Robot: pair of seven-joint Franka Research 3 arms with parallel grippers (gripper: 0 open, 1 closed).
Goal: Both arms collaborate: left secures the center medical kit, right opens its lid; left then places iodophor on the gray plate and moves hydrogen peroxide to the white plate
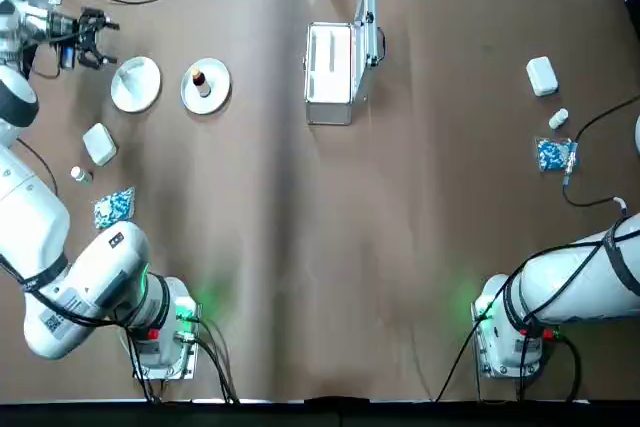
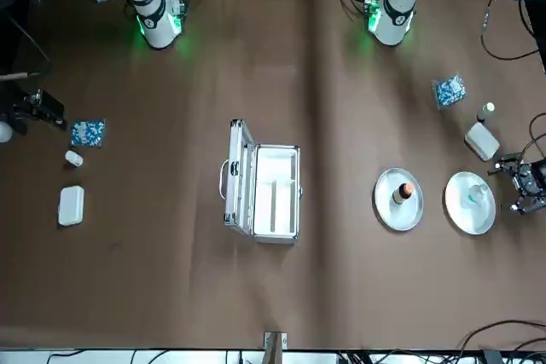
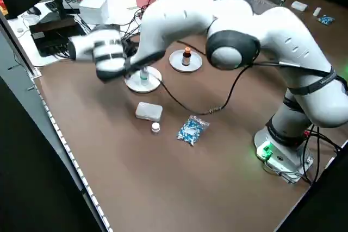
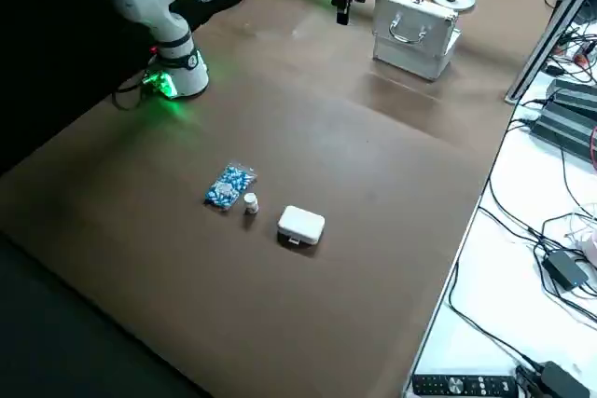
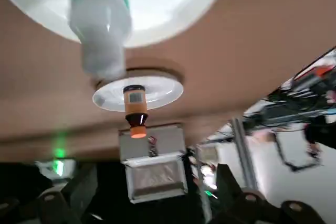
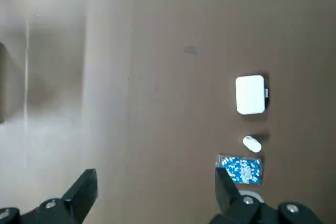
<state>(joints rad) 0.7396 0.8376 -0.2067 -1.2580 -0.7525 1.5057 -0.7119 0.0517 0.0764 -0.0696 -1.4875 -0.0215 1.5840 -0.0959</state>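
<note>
Clock dial laid on the table from the robot's side: centre mid-table, 12 straight away from the bases. Nearest first.

Right gripper (image 6: 156, 182): about 3, raised, on the mid-table side of the right-hand blue-white packet (image 1: 555, 154). Fingers wide apart, nothing held.
Left-hand blue-white packet (image 1: 114, 207): 9. Small white-capped bottle (image 1: 81, 175) just beyond it, also 9.
Left-hand white case (image 1: 99, 144): between 9 and 10.
Right side, going outward: small white vial (image 1: 558, 119) between 2 and 3, right-hand white case (image 1: 541, 76) at 2.
Gray plate (image 1: 190, 97): between 10 and 11. Iodophor (image 1: 201, 83) upright on it.
White plate (image 1: 136, 99): 10, just left of gray plate, not touching. Hydrogen peroxide (image 3: 144, 75) upright on it.
Medical kit (image 1: 329, 72): 12, lid (image 1: 362, 42) open, standing up along its right side, grey handle (image 1: 381, 44) facing right.
Left gripper (image 5: 156, 190): 10, above the table, out past white plate. Fingers wide apart, nothing held.
</note>
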